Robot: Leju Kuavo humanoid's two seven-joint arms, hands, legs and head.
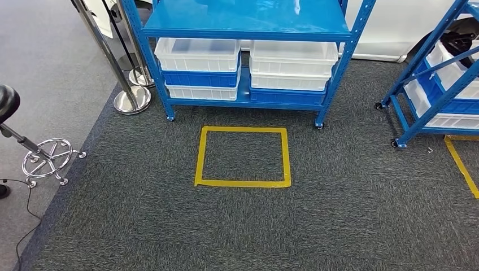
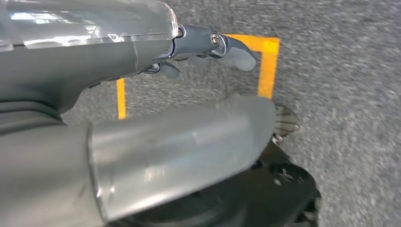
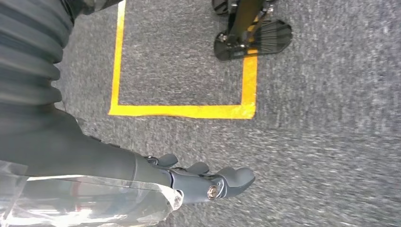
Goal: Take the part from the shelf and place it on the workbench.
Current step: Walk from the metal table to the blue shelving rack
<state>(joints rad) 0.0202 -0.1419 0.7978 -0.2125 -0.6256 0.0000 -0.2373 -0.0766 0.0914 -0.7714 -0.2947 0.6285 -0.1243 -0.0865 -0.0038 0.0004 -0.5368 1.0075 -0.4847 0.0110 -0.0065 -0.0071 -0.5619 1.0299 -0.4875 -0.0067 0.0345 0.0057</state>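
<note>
Left hand [image 2: 208, 47]: hanging above the dark carpet [image 1: 339, 214], fingers [image 2: 236, 52] extended and apart, nothing held. Beyond the fingertips lies a corner of a yellow tape square [image 2: 267, 61].

Right hand [image 3: 208, 182]: likewise over the carpet, fingers [image 3: 236, 177] apart and empty; the taped outline lies just beyond them.

Blue shelf [image 1: 248, 25]: stands well ahead of both hands, past the far edge of the yellow tape square in the head view. Its lower level carries stacked white and blue bins [image 1: 197, 68] in two piles (contents cannot be made out, so the part itself cannot be identified). A second blue rack [image 1: 435, 84] stands to the right, a chrome stool base [image 1: 48, 158] to the left.
</note>
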